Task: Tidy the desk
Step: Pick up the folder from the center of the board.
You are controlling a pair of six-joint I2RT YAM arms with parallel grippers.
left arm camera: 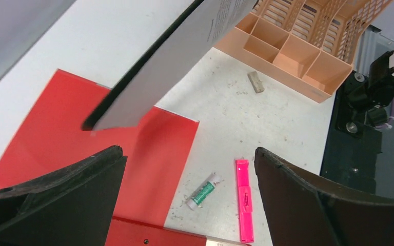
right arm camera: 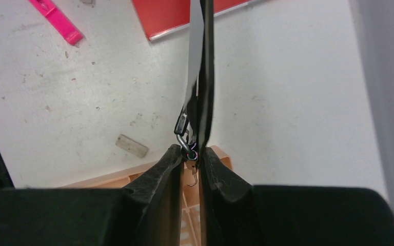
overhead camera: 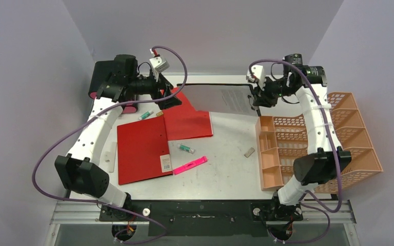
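The white desk [overhead camera: 225,171] carries scattered stationery. A black-edged clipboard with a printed sheet [overhead camera: 220,97] hangs tilted above its far part. It shows as a grey slab [left arm camera: 169,61] in the left wrist view and edge-on [right arm camera: 201,61] in the right wrist view. My right gripper [right arm camera: 190,154] is shut on its metal clip end, over the orange tray. My left gripper [left arm camera: 187,151] stands wide open just off the clipboard's other end [overhead camera: 166,97], with nothing between its fingers.
On the desk lie a red folder [overhead camera: 141,148], a red sheet [overhead camera: 187,120], a pink highlighter [overhead camera: 190,165], a green tube [overhead camera: 186,148], a second green tube [overhead camera: 146,115] and a small grey block [overhead camera: 249,151]. An orange compartment tray [overhead camera: 274,154] and file rack [overhead camera: 351,133] stand at right. A black drawer box [overhead camera: 100,82] stands far left.
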